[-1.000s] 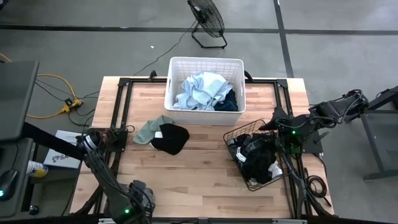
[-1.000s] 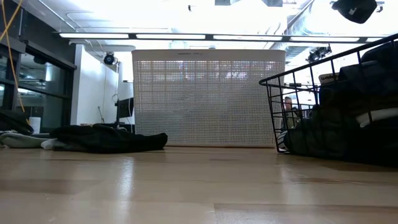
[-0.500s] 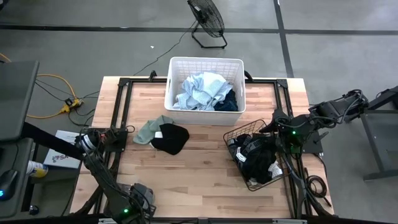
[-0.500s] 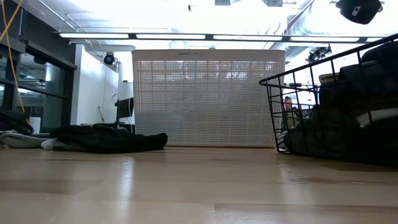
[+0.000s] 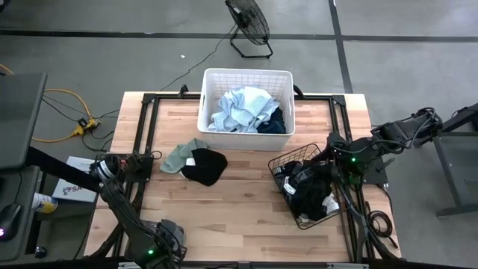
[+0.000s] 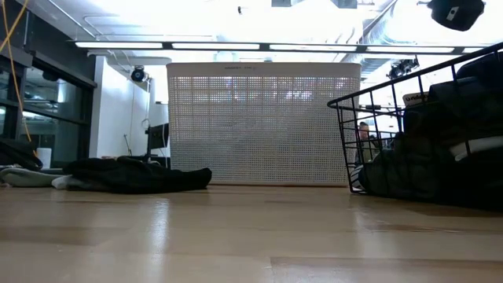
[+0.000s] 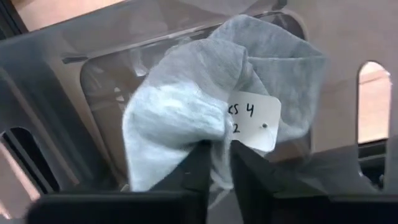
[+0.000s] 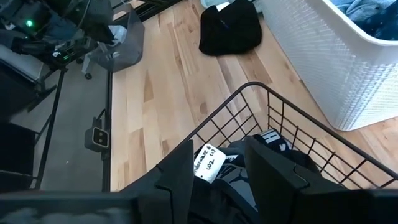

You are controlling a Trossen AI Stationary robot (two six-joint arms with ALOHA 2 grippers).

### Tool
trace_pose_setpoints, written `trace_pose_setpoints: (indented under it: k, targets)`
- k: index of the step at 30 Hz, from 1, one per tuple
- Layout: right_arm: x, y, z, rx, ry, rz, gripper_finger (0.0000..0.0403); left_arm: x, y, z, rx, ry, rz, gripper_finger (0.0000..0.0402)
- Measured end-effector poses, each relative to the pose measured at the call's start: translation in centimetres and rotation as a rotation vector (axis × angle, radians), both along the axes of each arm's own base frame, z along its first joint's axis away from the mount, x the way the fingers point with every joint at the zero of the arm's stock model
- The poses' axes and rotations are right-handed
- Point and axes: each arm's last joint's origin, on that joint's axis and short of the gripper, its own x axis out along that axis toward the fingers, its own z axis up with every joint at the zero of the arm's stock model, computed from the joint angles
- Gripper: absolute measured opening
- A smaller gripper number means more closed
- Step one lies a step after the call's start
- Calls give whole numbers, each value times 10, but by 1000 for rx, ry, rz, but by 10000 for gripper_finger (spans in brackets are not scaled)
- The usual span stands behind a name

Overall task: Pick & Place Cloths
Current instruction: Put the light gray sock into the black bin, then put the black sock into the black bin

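My left gripper (image 5: 140, 166) is at the table's left edge, opening to let go of a white-grey cloth (image 7: 186, 106) with a white tag (image 7: 255, 121), over a grey see-through bin (image 8: 121, 43). My right gripper (image 5: 334, 149) is open and empty above the far right corner of the black wire basket (image 5: 278, 161), which holds dark cloths (image 5: 310, 190). A sage green cloth (image 5: 178, 155) and a black cloth (image 5: 203, 166) lie flat on the table. Light blue cloths (image 5: 240, 108) and a dark navy one (image 5: 275, 118) lie in the white laundry basket (image 5: 246, 75). My left gripper is letting go of a bunched fold of the white-grey cloth (image 7: 217, 134) between its two fingers (image 7: 199, 165). The rest of the cloth bulges out beyond the fingertips, slack, over the grey bin's floor. Whether any part rests on the bin, I cannot tell.
The white laundry basket (image 6: 263, 126) stands at the far middle of the table. The wire basket (image 6: 416, 134) stands at the right. The black cloth (image 6: 134, 174) lies left of centre. Bare wood (image 5: 239, 209) lies along the near edge. A fan (image 5: 250, 26) stands on the floor beyond the table.
My right gripper has stayed in place above the wire basket. The cloths have kept still.
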Motion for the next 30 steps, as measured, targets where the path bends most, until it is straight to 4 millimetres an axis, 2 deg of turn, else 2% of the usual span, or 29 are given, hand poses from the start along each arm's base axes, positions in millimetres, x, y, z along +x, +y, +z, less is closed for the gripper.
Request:
trace_pose_setpoints:
  k: [4, 9, 14, 18, 23, 30]
  targets:
    - [0, 1, 0, 11, 5, 16, 134, -2, 4, 18, -27, -26, -17, 126]
    - [0, 1, 0, 9, 5, 17, 134, -8, 14, 50, -72, -67, -57, 216]
    - [0, 1, 0, 5, 5, 19, 134, -11, 26, 73, -120, -120, -54, 265]
    - [0, 1, 0, 4, 5, 20, 134, -3, 45, 88, -109, -189, -4, 268]
    - [0, 1, 0, 4, 6, 20, 134, 20, 86, 101, 23, -285, 84, 247]
    - [1, 1, -1, 1, 11, 20, 134, 59, 146, 100, 135, -218, -71, 215]
